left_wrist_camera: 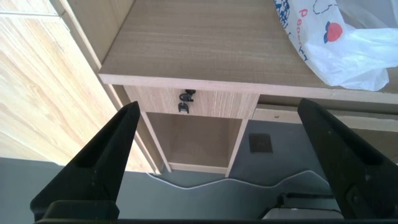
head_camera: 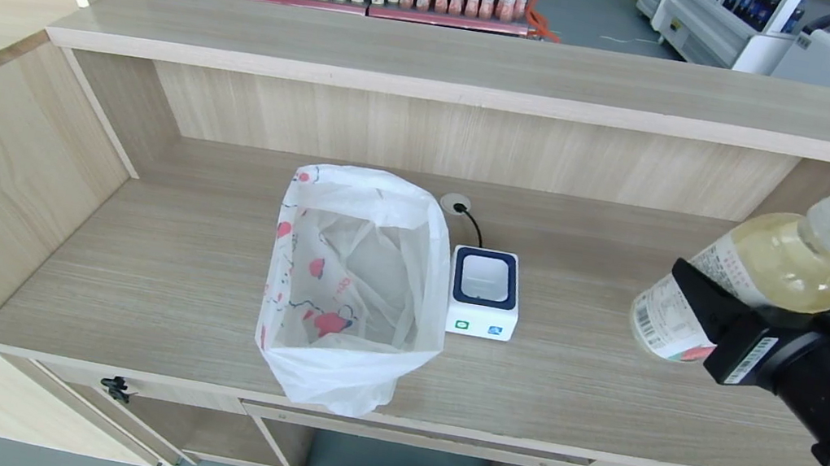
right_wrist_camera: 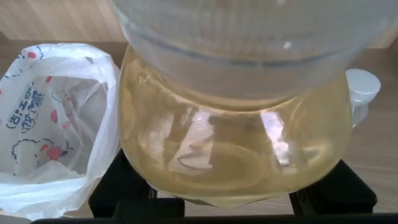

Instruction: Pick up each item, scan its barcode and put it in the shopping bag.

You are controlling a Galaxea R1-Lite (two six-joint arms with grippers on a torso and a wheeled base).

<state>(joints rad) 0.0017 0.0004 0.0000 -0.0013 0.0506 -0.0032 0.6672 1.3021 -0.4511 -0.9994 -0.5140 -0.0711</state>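
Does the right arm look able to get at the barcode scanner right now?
Probably yes: bare counter lies between the held bottle and the barcode scanner; the shopping bag stands on its other side.

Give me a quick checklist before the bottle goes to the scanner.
1. Bottle gripped by right gripper: ok.
2. Bottle over scanner: not ok, it hangs to the scanner's right.
3. Scanner window uncovered: ok.
4. Bag open and upright beside scanner: ok.
5. Left gripper open, held back in front of the counter, clear of bag: ok.
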